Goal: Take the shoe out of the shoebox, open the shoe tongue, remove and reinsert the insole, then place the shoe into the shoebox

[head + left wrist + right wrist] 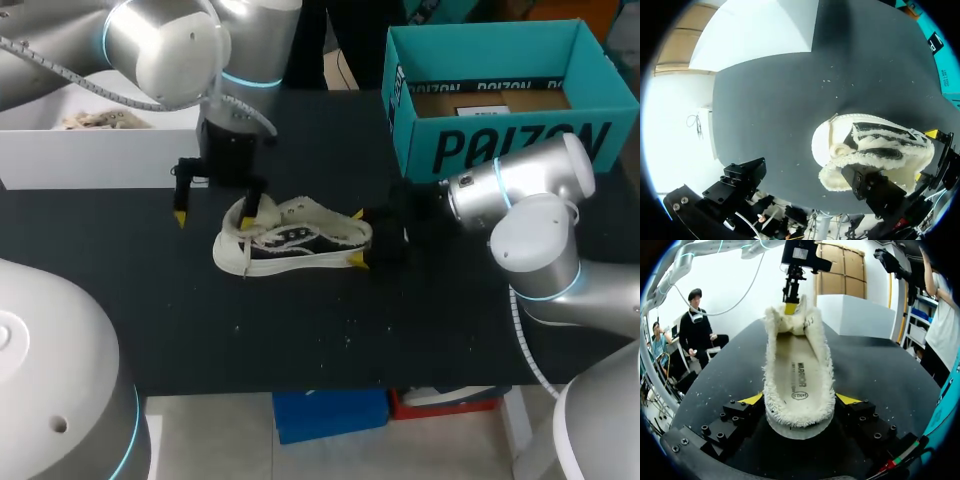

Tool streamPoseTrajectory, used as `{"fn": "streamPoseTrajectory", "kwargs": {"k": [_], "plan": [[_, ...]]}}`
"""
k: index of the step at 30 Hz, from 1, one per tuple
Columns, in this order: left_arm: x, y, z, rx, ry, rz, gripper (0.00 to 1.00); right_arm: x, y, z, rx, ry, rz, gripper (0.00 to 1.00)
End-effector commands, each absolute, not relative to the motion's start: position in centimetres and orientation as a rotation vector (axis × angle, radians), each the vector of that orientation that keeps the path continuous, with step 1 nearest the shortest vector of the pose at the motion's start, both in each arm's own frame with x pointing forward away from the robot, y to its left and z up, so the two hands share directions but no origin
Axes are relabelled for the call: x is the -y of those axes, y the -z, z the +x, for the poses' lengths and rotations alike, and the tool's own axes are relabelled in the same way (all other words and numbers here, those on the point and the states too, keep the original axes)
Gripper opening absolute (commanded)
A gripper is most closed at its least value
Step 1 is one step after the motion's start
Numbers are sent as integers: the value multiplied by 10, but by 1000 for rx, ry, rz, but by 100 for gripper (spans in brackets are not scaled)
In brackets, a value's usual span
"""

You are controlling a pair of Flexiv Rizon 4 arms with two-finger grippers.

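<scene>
Left pincer (214, 212), released, hangs at the 9 o'clock end of the shoe (295, 240). One of its yellow-tipped fingers (248, 208) touches that end, and the other stands apart over the bare tabletop (300, 340). The fleece-lined shoe lies at mid-tabletop. Right pincer (358, 238) grasps its 3 o'clock end, a finger on either side. The open teal shoebox (500, 150) stands apart, at 2 o'clock from the shoe.
</scene>
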State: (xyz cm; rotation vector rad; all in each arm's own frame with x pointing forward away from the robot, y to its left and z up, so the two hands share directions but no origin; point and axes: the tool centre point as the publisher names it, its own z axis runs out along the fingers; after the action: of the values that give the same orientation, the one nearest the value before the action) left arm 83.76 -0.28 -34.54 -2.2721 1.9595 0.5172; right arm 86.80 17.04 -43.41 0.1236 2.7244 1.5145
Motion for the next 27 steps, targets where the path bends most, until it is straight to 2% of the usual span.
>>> {"fn": "streamPoseTrajectory", "kwargs": {"k": [1,9,18,19,20,21,27], "plan": [[3,361,840,-1963,-571,-2265,100,-170,437,868,-2724,-1513,127,0],[3,351,845,-1997,-508,-2261,100,-170,437,868,-2724,-1513,127,0],[29,279,852,-2495,68,-1848,100,-170,437,868,-2724,-1513,127,0],[34,274,853,-2566,105,-1762,93,-170,437,868,-2724,-1513,127,0],[39,270,854,-2610,128,-1677,41,-170,437,868,-2724,-1513,127,0],[45,267,855,-2709,148,-1578,0,-170,437,868,-2724,-1513,127,0],[80,254,852,-3227,149,-743,0,-170,437,868,-2724,-1513,127,0]]}}
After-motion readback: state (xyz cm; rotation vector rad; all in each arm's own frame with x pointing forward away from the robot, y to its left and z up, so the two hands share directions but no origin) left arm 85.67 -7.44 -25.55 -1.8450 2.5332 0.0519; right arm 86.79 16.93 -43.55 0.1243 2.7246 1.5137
